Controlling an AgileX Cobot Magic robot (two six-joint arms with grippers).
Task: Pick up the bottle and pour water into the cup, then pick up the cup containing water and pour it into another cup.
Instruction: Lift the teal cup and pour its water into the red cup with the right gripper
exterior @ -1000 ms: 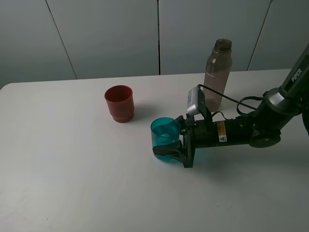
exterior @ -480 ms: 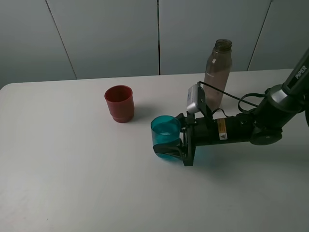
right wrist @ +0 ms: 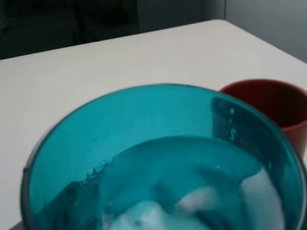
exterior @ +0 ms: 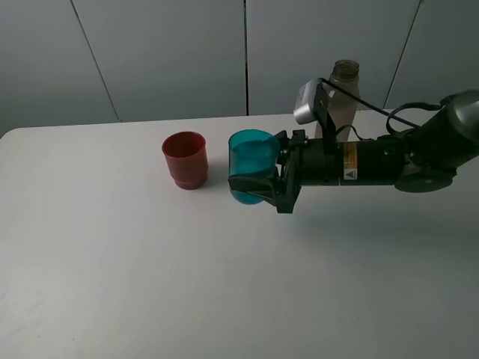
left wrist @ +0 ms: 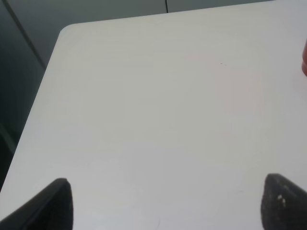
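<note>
White worktop [exterior: 112,262]. One smoky grey-brown bottle [exterior: 346,78], uncapped, stands upright behind the right jaws, partly hidden by the wrist camera. One translucent teal tumbler [exterior: 247,155] holding water is clamped in the right jaws, raised off the worktop. One red-brown cup [exterior: 185,159] stands just beyond their tips. The left jaws stand wide apart.

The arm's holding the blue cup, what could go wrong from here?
The teal cup, with water in it, hangs beside the red cup, not over it; tipping now would likely wet the table. The arm sits close in front of the uncapped bottle and might knock it.
</note>
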